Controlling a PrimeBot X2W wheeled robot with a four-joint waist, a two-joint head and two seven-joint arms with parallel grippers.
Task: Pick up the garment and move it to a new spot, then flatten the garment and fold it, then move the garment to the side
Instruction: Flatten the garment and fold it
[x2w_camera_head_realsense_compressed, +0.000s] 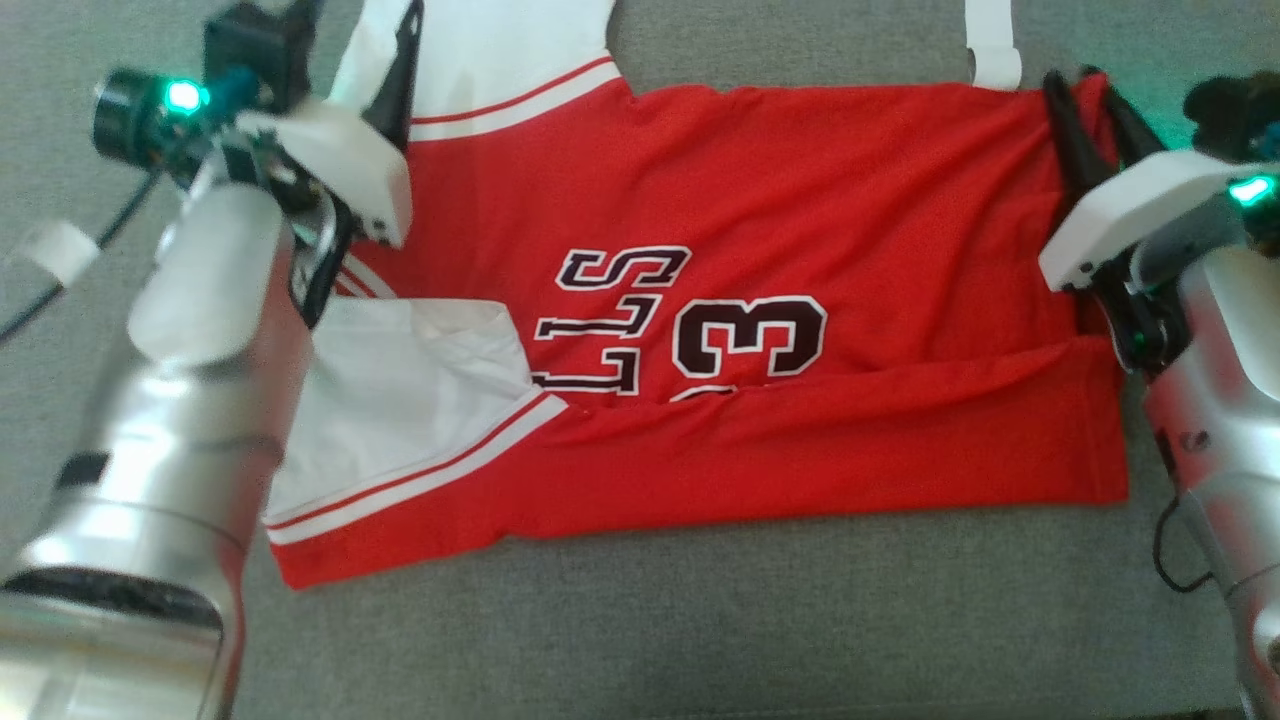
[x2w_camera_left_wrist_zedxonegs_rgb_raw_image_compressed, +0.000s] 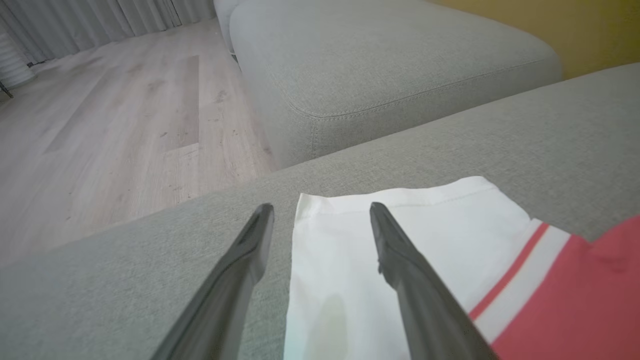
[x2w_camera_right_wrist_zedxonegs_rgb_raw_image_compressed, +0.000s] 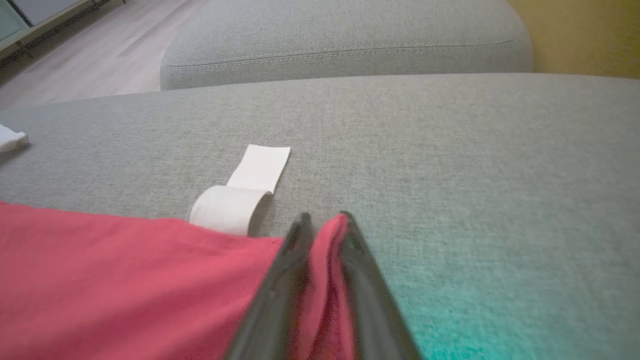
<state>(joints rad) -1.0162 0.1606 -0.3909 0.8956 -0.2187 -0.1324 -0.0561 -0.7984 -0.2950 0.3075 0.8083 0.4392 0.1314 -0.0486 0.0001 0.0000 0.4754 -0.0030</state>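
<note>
The garment, a red jersey with black white-edged print, lies spread on a grey cushion with its near edge folded over. My left gripper hovers open at the far left white sleeve. In the left wrist view, the left gripper straddles the sleeve's corner edge. My right gripper is at the far right corner. In the right wrist view, the right gripper is shut on a pinch of the garment at its red hem. A white tag sticks out past that edge.
A second grey cushion lies beyond the one I work on, with wooden floor to its left and a yellow wall behind. Bare cushion surface runs along the near edge in the head view.
</note>
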